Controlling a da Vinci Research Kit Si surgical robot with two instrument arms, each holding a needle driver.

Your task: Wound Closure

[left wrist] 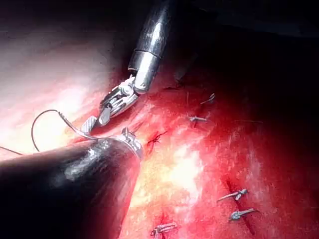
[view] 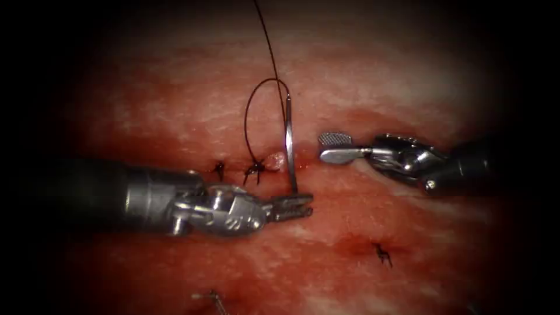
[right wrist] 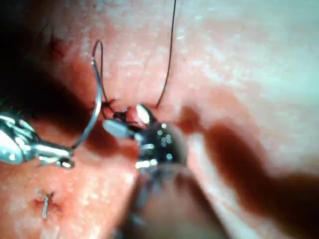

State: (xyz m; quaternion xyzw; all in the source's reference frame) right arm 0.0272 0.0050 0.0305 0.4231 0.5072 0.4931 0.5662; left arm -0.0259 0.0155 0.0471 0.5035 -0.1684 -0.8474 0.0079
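Observation:
My left tool [view: 303, 205] comes in from the left, its jaws shut on the curved needle [view: 289, 146] near its lower end. The needle stands up free of the tissue [view: 175, 116], just right of the knotted stitch [view: 255, 169]. From the needle's top end the thread [view: 248, 116] loops round to that stitch, and another strand runs up out of view. My right tool [view: 326, 147] hovers to the right of the needle, open and holding nothing. In the right wrist view its spread jaws [right wrist: 127, 120] sit beside the needle [right wrist: 97, 104], with the left tool [right wrist: 40, 149] gripping it.
A second stitch [view: 219, 169] lies left of the knotted one, and another [view: 382, 254] nearer the front right. Red fluid [view: 361, 116] stains the tissue around the cut. Several short cut thread ends [left wrist: 237, 195] lie on the tissue.

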